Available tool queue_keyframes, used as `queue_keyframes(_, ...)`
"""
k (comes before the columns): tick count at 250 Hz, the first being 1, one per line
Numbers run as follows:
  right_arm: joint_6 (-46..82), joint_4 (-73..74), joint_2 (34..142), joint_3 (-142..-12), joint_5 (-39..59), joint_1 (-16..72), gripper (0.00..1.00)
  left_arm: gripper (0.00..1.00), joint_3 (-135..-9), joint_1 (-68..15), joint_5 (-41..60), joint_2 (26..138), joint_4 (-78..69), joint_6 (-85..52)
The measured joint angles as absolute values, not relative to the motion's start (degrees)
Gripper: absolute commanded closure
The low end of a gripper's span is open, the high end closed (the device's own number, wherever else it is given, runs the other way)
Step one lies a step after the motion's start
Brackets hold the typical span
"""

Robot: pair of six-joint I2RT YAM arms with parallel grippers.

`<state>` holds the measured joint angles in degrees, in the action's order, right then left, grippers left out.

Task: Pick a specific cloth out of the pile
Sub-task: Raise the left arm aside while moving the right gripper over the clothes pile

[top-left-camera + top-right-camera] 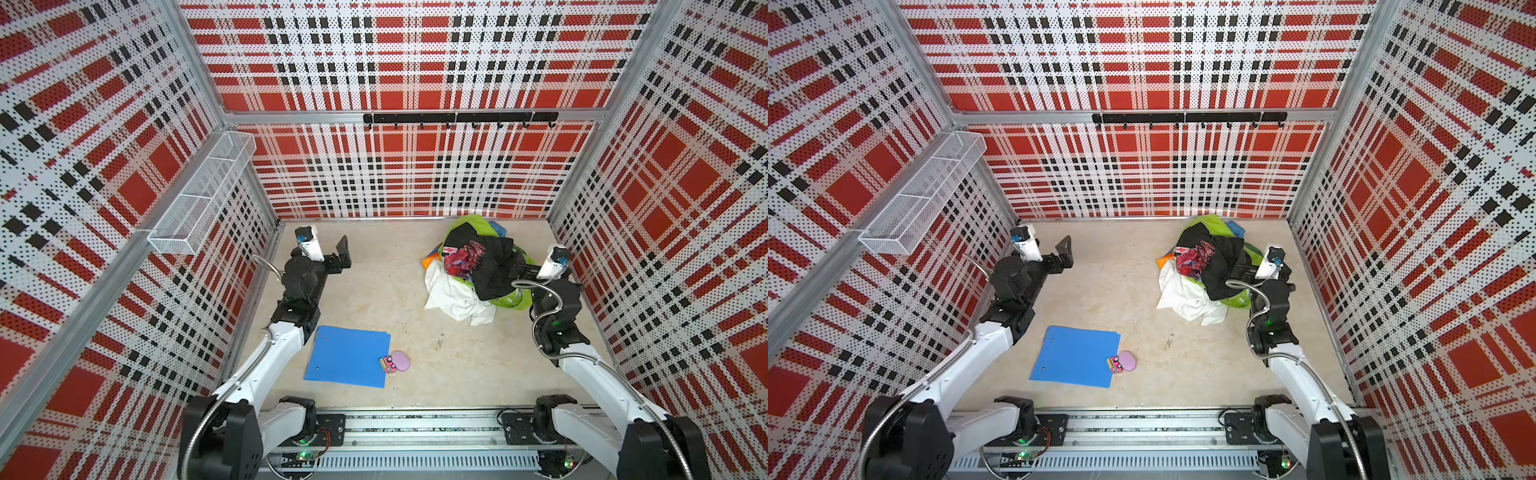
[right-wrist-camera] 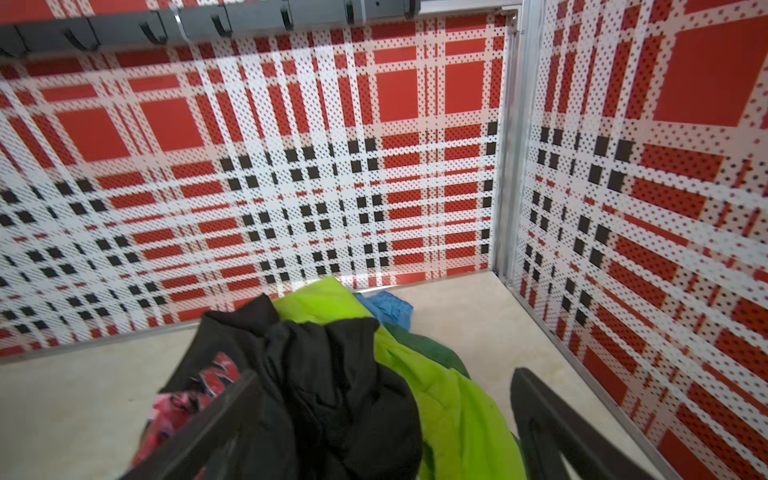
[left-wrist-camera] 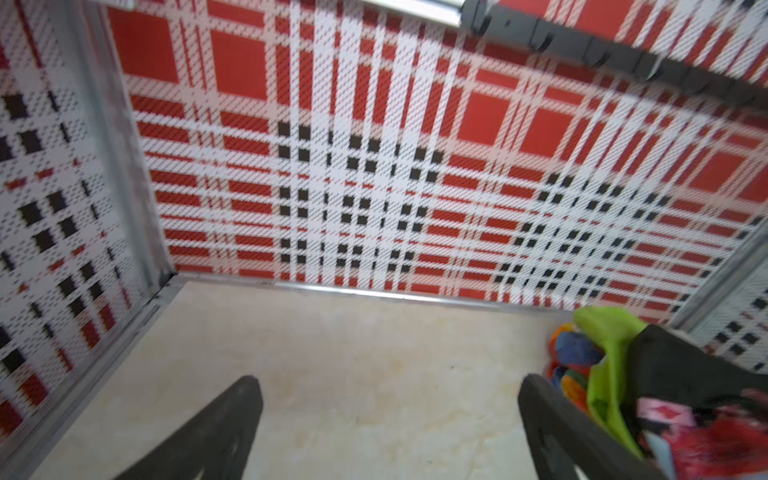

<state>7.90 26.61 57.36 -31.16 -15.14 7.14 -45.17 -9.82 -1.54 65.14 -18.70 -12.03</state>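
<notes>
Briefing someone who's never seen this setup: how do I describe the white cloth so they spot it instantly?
In both top views, find the pile of clothes toward the back of the table, right of centre. The white cloth spills from the side facing the blue folder. It is the only plain white piece, beside a black garment, lime-green fabric and a red-pink patterned piece.

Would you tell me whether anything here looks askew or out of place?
The blue folder lies crooked, a small pink object beside its corner. The white T-shirt spills from under the pile.
</notes>
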Motion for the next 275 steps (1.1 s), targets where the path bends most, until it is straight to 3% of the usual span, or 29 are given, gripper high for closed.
queue_keyframes(58, 17.0, 9.3, 61.1, -43.0, -12.9, 7.6, 0.00, 0.01, -62.6, -11.3, 13.6, 70.4, -5.2, -13.5)
queue_keyframes(116, 20.3, -2.3, 68.9, -48.5, -6.5, 7.7, 0.00, 0.01, -62.3, -11.7, 28.1, 75.3, 1.5, -12.9)
queue_keyframes(234, 26.7, -10.0, 85.5, -51.2, -1.6, 1.6, 0.00, 0.01, -62.0, -13.6, 31.2, 72.4, 4.9, -12.3)
queue_keyframes(246, 26.7, -9.8, 88.3, -51.7, -0.1, 1.5, 0.12, 0.01, -62.0, -13.6, 31.2, 72.4, 5.0, -12.4)
queue_keyframes(275, 27.1, -8.4, 94.6, -53.6, 2.7, 1.6, 0.54, 0.01, -62.0, -13.6, 31.2, 72.4, 5.2, -12.4)
